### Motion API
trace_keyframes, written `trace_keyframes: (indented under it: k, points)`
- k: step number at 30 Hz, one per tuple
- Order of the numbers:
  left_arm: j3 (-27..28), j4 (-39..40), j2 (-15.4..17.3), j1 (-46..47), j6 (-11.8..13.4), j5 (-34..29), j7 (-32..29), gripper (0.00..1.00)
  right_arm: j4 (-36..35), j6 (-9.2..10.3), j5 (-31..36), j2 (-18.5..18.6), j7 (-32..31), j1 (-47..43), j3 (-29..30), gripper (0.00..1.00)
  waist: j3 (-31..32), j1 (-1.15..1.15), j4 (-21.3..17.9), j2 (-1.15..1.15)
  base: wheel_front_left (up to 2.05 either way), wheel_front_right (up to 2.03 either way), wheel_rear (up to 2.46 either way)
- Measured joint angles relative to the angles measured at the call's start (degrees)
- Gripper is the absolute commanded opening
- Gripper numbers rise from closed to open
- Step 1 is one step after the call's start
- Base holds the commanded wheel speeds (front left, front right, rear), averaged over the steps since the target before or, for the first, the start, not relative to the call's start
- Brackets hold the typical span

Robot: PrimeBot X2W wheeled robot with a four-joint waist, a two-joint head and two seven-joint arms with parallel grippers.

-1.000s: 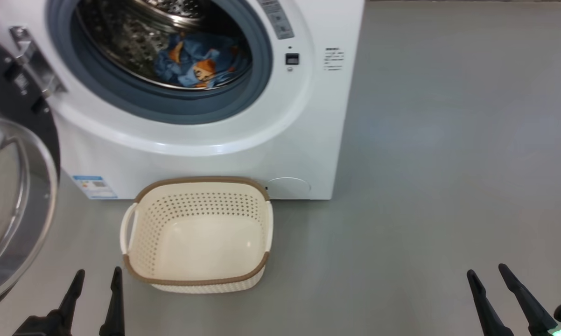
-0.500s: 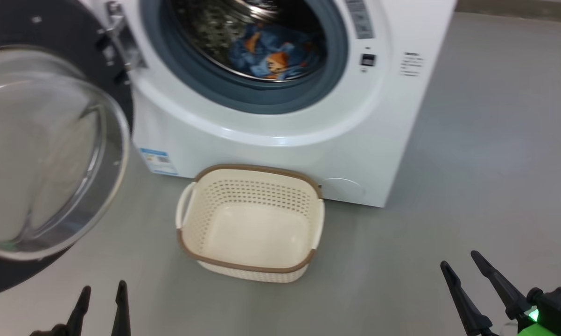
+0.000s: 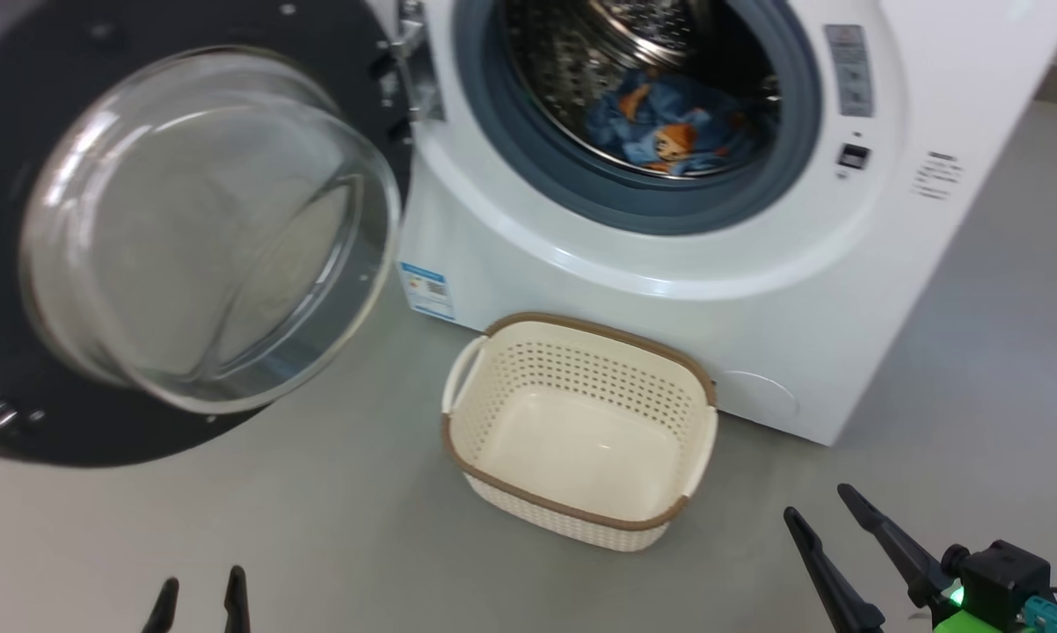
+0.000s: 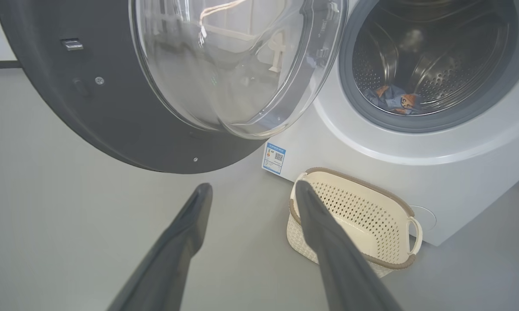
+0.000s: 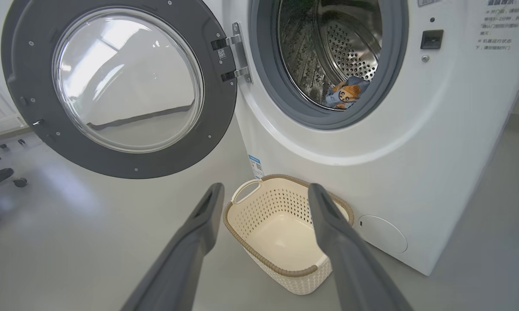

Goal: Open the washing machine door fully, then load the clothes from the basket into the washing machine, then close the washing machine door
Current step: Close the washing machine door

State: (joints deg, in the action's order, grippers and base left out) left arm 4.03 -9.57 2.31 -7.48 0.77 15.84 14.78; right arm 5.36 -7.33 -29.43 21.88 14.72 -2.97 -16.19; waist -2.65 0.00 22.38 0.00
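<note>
The washing machine [image 3: 757,299] stands with its round door [image 3: 203,229] swung wide to the left, glass bowl bulging toward me. Light blue clothes [image 3: 665,127] with an orange bear print lie low in the steel drum, seen too in the right wrist view as clothes [image 5: 346,95] and in the left wrist view as clothes [image 4: 393,99]. The cream basket [image 3: 581,431] sits empty on the floor before the machine. My left gripper [image 3: 199,598] is open at the bottom edge, holding nothing. My right gripper [image 3: 823,514] is open at the lower right, right of the basket.
Grey floor [image 3: 317,527] stretches around the basket and machine. A blue label [image 3: 427,290] is stuck low on the machine's front. Chair castors [image 5: 0,181] stand at the far left in the right wrist view.
The head camera has swung left, so machine, door and basket sit further right in the picture. Both grippers stay open and low; nothing was grasped or released.
</note>
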Motion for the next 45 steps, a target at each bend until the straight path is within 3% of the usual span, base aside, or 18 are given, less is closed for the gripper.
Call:
trace_keyframes:
  k: [9, 20, 21, 23, 24, 31, 35, 42, 45]
  points:
    - [-0.53, 0.33, 0.01, -1.94, 0.49, 0.8, 0.0, 1.0, 0.55, 0.01, -0.1, -0.03, 0.0, 0.94, -1.55, 1.0, 1.39, 0.0, 5.08, 0.0, 0.0, 0.0, 0.0]
    - [0.35, 2.85, 0.01, -1.98, 0.88, 5.55, 0.0, 0.99, 0.58, 0.0, -0.83, 0.11, 0.0, 1.03, -1.7, 1.0, 1.2, 0.0, 5.94, 0.0, 0.0, 0.0, 0.0]
    - [0.93, 3.53, 0.0, -1.9, 0.42, 6.32, 0.0, 0.57, 0.59, 0.0, -0.98, 0.1, 0.0, 1.03, -1.6, 1.0, 1.19, 0.0, 5.95, 0.0, 0.0, 0.0, 0.0]
    - [2.45, 5.01, 0.0, -1.74, -0.35, 6.69, 0.0, 0.13, 0.6, 0.0, -0.99, 0.09, 0.0, 1.03, -1.51, 1.0, 1.16, 0.0, 5.95, 0.0, 0.0, 0.0, 0.0]
    - [3.31, 5.93, -0.02, -1.43, -0.94, 6.68, 0.0, 0.0, 0.62, 0.0, -0.99, 0.05, 0.0, 1.02, -1.38, 1.0, 1.15, 0.0, 5.94, 0.0, 0.0, 0.0, 0.0]
    - [11.4, 11.43, 0.54, 6.22, -5.71, 4.02, 0.01, 0.0, 0.12, 0.0, -0.98, -0.12, 0.0, 0.82, 0.68, 1.0, 0.82, 0.0, 5.18, 0.0, 0.0, 0.0, 0.0]
    - [18.89, 12.79, 2.32, 14.13, -7.23, 8.45, 0.02, 0.0, -0.58, 0.0, -0.94, -0.11, 0.0, 0.83, 2.08, 1.0, -0.17, 0.0, 4.16, 0.0, 0.0, 0.0, 0.0]
    - [23.99, 6.15, 10.6, 25.85, -7.95, 17.45, 0.1, 0.0, -1.19, 0.01, -0.94, 0.36, 0.0, 0.85, 3.79, 1.0, -2.71, 0.0, 2.06, 0.0, 0.0, 0.0, 0.0]
    - [23.98, -0.79, 15.46, 31.34, -8.11, 25.86, -0.24, 0.0, -1.63, 0.0, -0.94, 1.29, 0.0, 0.93, 4.16, 1.0, -4.36, 0.01, 0.96, 0.0, 0.0, 0.0, 0.0]
